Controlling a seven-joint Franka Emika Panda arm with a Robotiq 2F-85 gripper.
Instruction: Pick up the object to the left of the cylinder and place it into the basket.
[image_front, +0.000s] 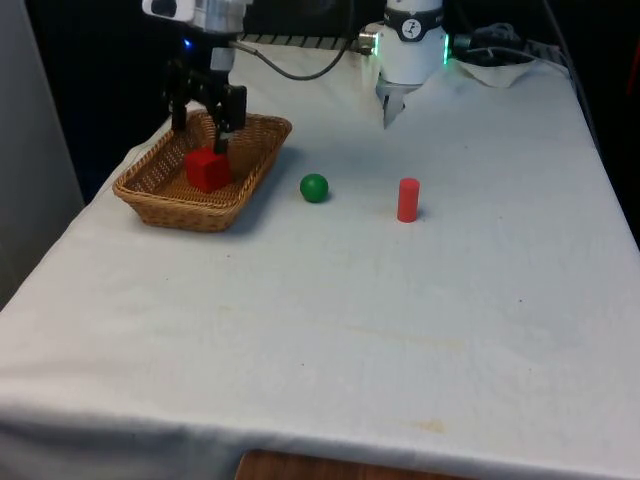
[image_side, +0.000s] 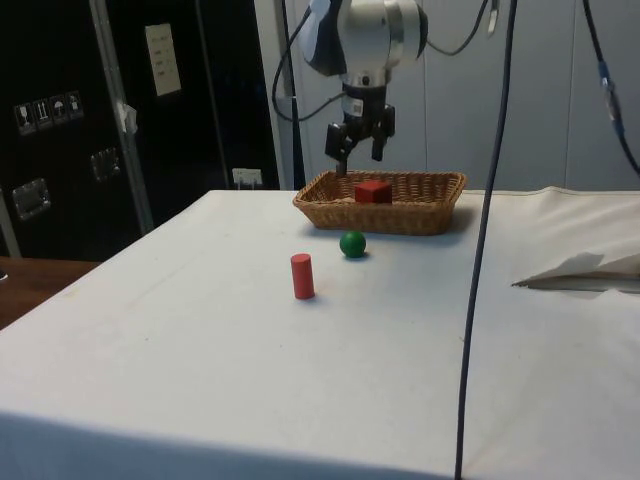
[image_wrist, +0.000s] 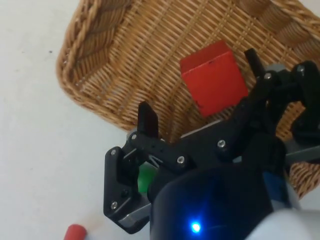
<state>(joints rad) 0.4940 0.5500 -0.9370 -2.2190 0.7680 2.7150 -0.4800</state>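
One green ball (image_front: 314, 187) lay on the cloth, well apart from the spread, empty gripper (image_front: 203, 128) above the basket (image_front: 150, 192). Probably light, hard and roll-prone; pinch across its middle.

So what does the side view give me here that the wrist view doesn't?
Side view alone: the gripper hanging clear above the basket, fingers apart, with the green ball on the cloth between the basket and the upright red cylinder. Wrist view alone: the basket's woven floor seen from above. Both: the red cube lying inside the basket, not held.
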